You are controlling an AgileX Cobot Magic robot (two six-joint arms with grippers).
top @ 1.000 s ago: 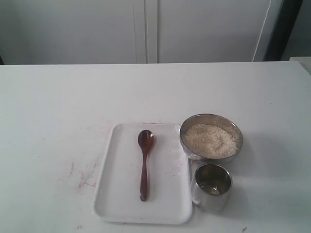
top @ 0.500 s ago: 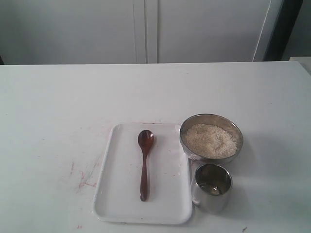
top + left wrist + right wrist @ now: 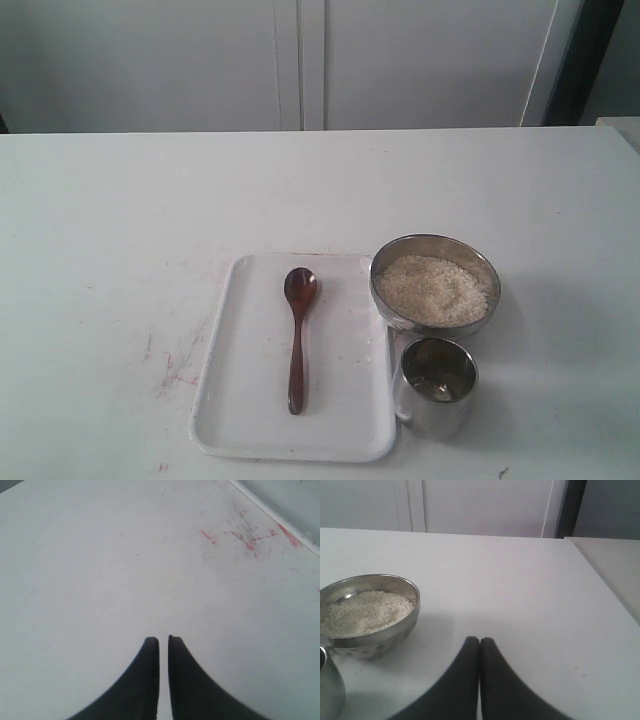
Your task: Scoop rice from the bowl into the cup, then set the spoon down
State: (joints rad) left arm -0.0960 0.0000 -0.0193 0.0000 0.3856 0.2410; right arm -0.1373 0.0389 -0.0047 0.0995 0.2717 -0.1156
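The dark wooden spoon (image 3: 296, 334) lies on a white tray (image 3: 240, 400), scoop toward the far side. Right of the tray stands the steel bowl (image 3: 436, 250) heaped with whitish rice (image 3: 433, 287). The steel cup (image 3: 437, 385) sits just in front of the bowl. Neither arm shows in the exterior view. In the right wrist view the bowl (image 3: 395, 630), its rice (image 3: 365, 611) and a sliver of the cup (image 3: 327, 685) appear, and my right gripper (image 3: 479, 640) is shut and empty. My left gripper (image 3: 163, 639) hangs over bare table, its fingers a hair apart, holding nothing.
The white table (image 3: 120, 220) has faint red marks (image 3: 175, 365) left of the tray; these red marks (image 3: 240, 535) also show in the left wrist view beside the tray's edge (image 3: 280, 520). White cabinet doors (image 3: 300, 60) stand behind the table.
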